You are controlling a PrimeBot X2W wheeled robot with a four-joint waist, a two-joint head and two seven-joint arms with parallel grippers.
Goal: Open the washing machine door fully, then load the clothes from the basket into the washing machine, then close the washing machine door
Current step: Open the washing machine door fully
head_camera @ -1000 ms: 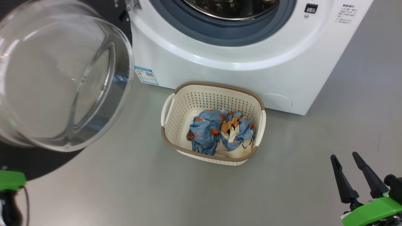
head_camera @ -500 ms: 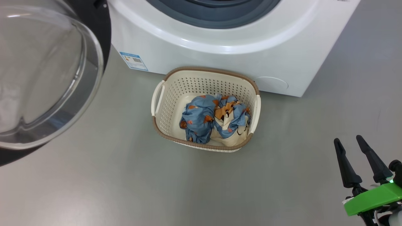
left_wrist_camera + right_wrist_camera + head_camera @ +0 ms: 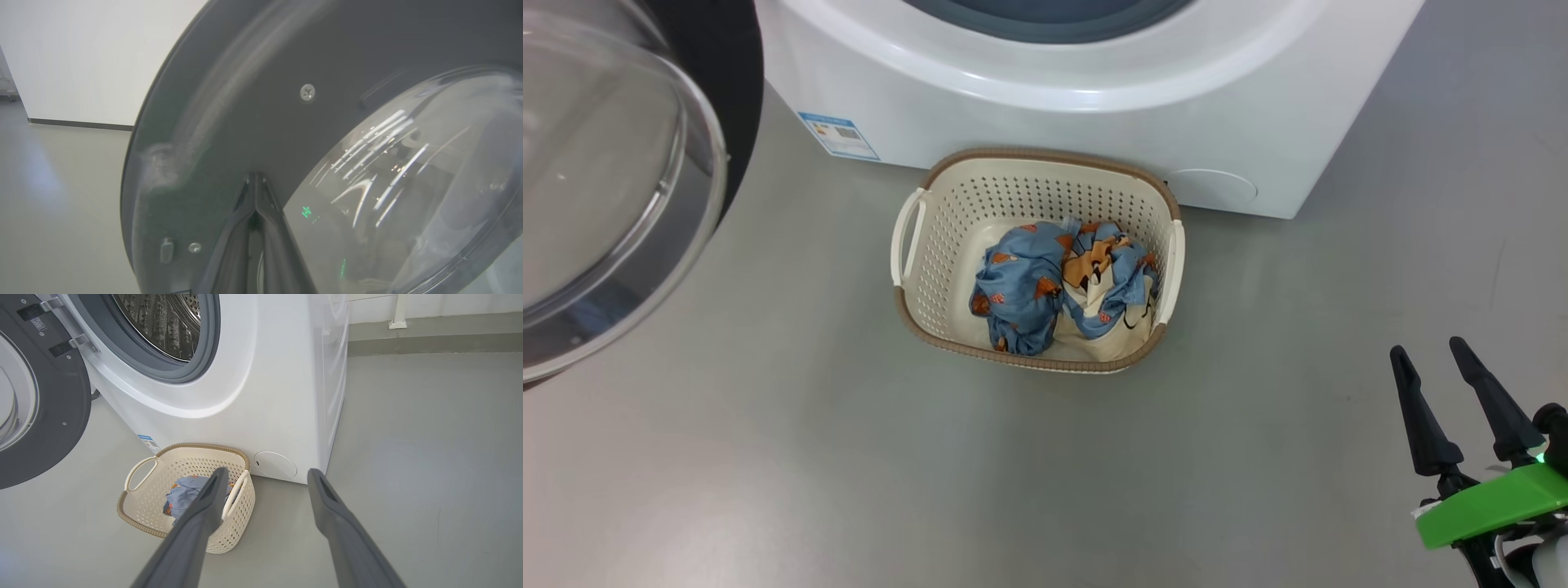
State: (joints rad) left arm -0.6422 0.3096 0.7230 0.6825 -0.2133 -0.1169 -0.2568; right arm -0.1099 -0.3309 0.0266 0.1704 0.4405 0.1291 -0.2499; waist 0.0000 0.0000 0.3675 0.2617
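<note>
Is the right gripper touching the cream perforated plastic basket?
Apart. The head view shows the open right gripper at the lower right, with bare grey floor between it and the cream perforated plastic basket with its brown rim.

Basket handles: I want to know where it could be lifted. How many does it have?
2. One white handle on the basket's left side in the head view, the other handle on its right side; whole rim shows, so none is hidden.

Open washing machine door (image 3: 605, 188), clothes (image 3: 1054, 286) in the basket (image 3: 1029, 200)
The black-rimmed glass door stands swung out left of the white washing machine (image 3: 1054, 122); the cream perforated basket sits just before it, the blue-and-cream bundle crumpled inside.
</note>
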